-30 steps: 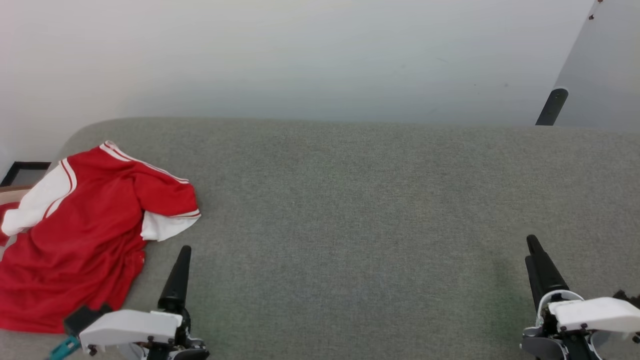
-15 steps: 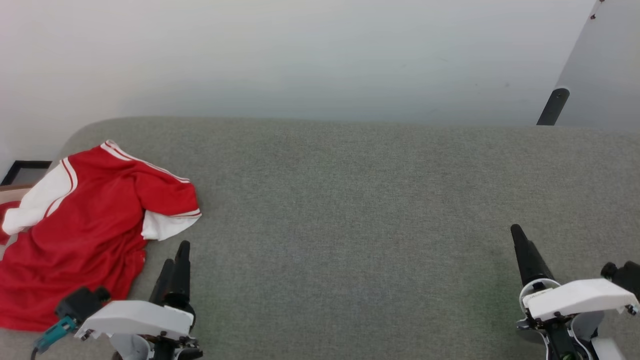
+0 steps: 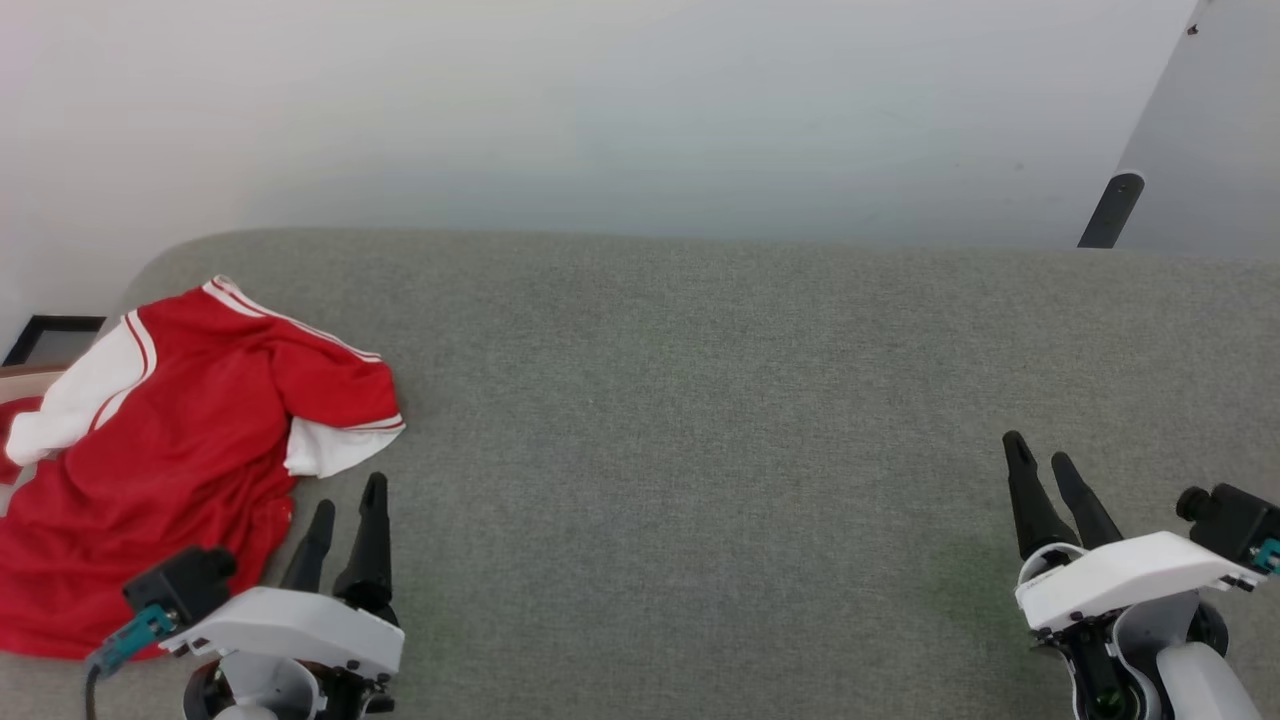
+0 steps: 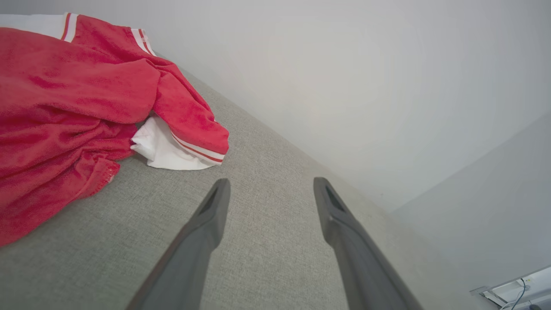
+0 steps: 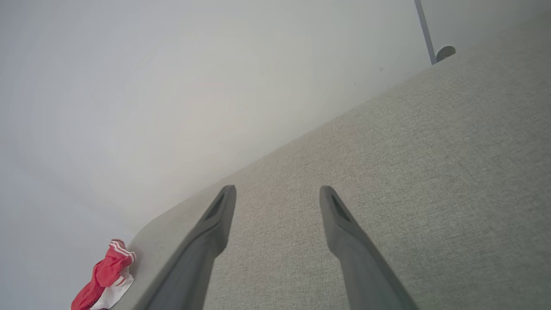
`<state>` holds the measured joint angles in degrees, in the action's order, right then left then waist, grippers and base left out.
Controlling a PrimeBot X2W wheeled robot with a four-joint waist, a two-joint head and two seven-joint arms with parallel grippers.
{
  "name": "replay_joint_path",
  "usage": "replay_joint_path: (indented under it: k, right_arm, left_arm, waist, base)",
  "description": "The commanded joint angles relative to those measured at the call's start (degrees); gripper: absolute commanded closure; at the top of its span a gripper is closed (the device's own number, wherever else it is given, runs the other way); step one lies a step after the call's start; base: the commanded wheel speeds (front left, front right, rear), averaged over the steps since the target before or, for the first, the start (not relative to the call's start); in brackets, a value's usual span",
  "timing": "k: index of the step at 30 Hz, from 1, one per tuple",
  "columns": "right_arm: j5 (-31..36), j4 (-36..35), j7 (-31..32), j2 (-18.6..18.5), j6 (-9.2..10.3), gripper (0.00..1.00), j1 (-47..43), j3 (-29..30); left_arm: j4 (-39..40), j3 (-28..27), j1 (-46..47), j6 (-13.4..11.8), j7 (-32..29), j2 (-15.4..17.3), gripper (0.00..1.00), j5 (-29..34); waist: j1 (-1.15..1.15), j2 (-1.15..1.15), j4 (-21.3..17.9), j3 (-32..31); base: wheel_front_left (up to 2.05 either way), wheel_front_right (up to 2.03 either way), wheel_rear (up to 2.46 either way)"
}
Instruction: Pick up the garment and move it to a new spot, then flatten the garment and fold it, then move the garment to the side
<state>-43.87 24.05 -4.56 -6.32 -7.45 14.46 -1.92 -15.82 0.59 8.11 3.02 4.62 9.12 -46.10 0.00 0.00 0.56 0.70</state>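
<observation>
**Both grippers roll to show open fingers; jersey waits at the left end**

Since a second ago both wrists have turned. The left gripper (image 3: 348,492), which then showed a single dark finger edge-on, now shows two fingers side by side. The right gripper (image 3: 1036,447) has come up and inward, and it too shows both fingers. The garment (image 3: 170,470) has not changed shape, and its small rise in the head view looks like a camera shift.

Both pairs of fingers stand spread and released, with nothing between them. In each wrist view only bare grey cloth shows in the gap.

The garment lies crumpled at the far left end of the grey table (image 3: 700,420), its left part reaching the table edge. Its long axis runs from the striped trim at the far side down to the red hem at the near side, leaning a little leftward as it comes nearer. One white sleeve (image 3: 335,452) pokes out on the right flank, under a folded-over red flap. No lettering shows.

The coming move turns on one relation. The garment lies to the left of and slightly beyond the left gripper's fingertips, with the white sleeve just beside them and not touching. The right gripper is well apart, across nearly the whole table, so the left arm is plainly the nearer one for the pickup. Its fingers point past the sleeve and would probably need to swing left before closing on the cloth.
</observation>
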Motion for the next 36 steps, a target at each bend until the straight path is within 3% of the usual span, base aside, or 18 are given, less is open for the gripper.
replay_joint_path:
  k: [1, 25, 36]
  right_arm:
    - [2.2, -0.2, -0.6, -0.2, -0.03, 0.00, 2.0, -0.1]
    - [21.9, 1.4, -4.5, 0.1, -0.04, 0.00, 4.6, 0.5]
    - [28.5, 1.4, -6.1, 0.2, -0.04, 0.00, 5.0, 0.7]
  left_arm:
    - [0.5, 0.2, 1.4, -0.4, 0.5, 0.6, 0.00, 2.0]
    - [1.1, 1.1, 1.4, -1.2, 4.4, 2.5, 0.00, 18.3]
    - [1.0, 0.5, 0.6, 0.2, 6.0, 2.6, 0.00, 23.4]
  waist:
    - [0.00, 0.00, 0.0, 0.0]
    - [0.00, 0.00, 0.2, 0.4]
    - [0.00, 0.00, 0.3, 0.6]
  base:
    - [0.00, 0.00, 0.00]
    - [0.00, 0.00, 0.00]
    - [0.00, 0.00, 0.00]
